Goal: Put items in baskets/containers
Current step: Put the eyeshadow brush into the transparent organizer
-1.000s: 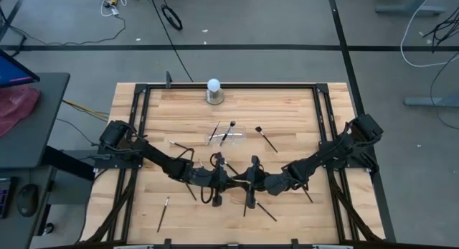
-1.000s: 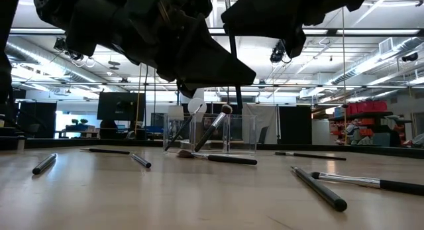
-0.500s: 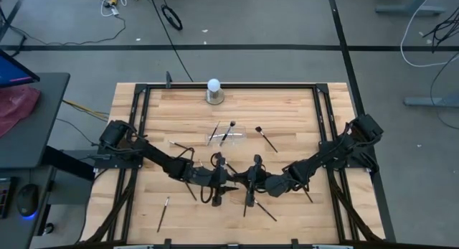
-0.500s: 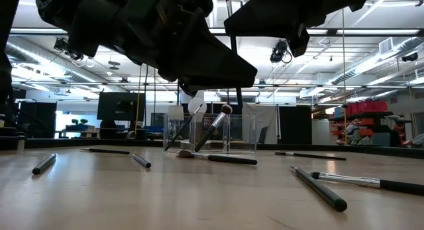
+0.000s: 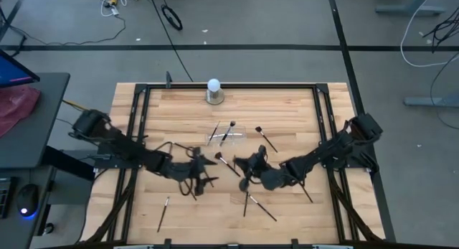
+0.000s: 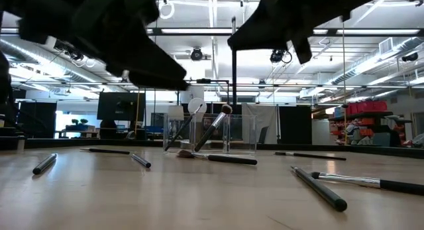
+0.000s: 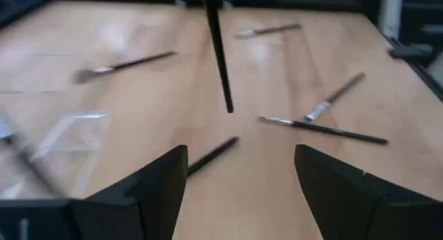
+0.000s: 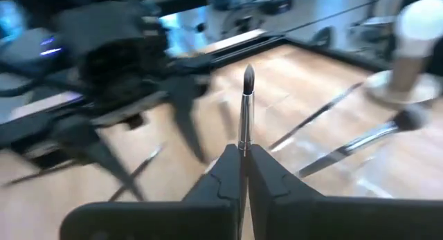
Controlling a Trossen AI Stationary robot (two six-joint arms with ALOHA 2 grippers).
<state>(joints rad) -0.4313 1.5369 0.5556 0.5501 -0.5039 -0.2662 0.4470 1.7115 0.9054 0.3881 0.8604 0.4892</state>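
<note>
On the left of the wooden worktop (image 5: 287,113), the left end effector (image 5: 203,176) hangs over the boards with its two fingers (image 7: 149,191) spread wide and nothing between them. Loose brushes lie around it: one near the front left edge (image 5: 163,214), one just beside its tip (image 5: 191,191), and another short one further back (image 5: 174,143). Behind the middle of the worktop stands the clear holder (image 5: 228,136), with two brushes leaning inside it, bristles up (image 6: 213,129). A further brush lies flat just in front of the holder (image 6: 218,158). Behind it, at the far edge, sits a white ball on a grey base (image 5: 214,90). To the right of centre, the right end effector (image 5: 247,179) is clenched on a brush (image 8: 245,108), holding it upright with the dark bristle tip pointing up, above the worktop and in front of the holder. More brushes lie below and to the right of it: two crossed near the front (image 5: 259,207), one right of the holder (image 5: 266,139), and one under the right arm (image 5: 306,194).
</note>
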